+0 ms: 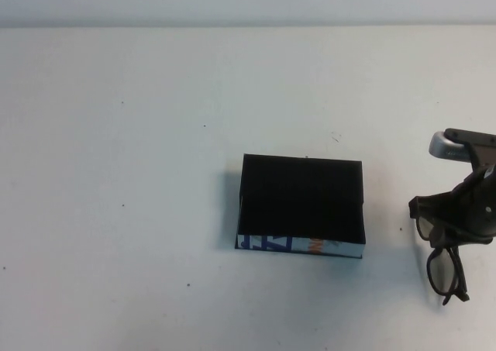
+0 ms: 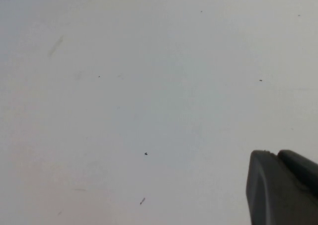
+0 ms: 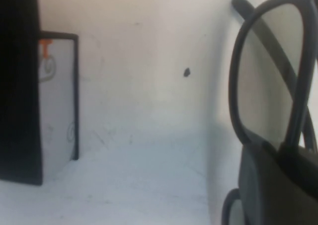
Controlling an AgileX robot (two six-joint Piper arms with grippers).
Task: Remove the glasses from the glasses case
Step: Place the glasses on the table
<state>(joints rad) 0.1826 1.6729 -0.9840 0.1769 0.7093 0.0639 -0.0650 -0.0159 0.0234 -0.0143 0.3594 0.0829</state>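
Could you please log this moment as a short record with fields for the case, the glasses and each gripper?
glasses case: open, black interior in view holds nothing, at table centre
glasses: out of the case, to its right, held by the right gripper
right gripper: shut on the glasses, right of the case
left gripper: over bare table, seen only in the left wrist view
task status: glasses removed, not yet released

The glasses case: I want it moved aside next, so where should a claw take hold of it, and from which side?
Grip the glasses case by one thin upright wall, from above: it lies open-topped and flat on the table, so one finger can drop inside. Its right wall is nearest the right claw, which is shut on the glasses. The left claw shows only in its wrist view.
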